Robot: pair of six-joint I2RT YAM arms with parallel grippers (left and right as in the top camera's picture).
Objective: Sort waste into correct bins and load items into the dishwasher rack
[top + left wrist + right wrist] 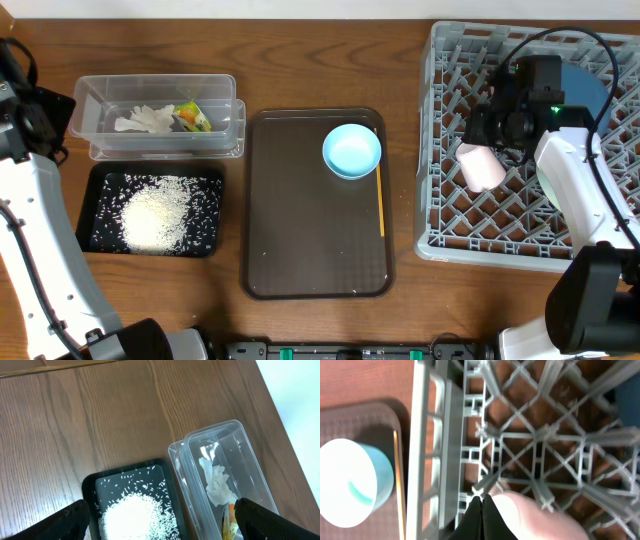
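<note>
1. Now the pale pink cup [482,167] lies tilted inside the grey dishwasher rack [440,240], near its left edge.
2. Right end effector [481,515]: pressed together, just beside the cup.
3. Left end effector [170,522]: spread wide, near the black tray [90,485] of white rice [132,517].

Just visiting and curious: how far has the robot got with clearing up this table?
Mostly done, it seems. The tissue and wrapper sit in the clear tub, the rice in the black tray, and a blue plate is in the rack. The right gripper, shut, is at the pink cup inside the rack. The light-blue dish waits on the brown tray.
</note>
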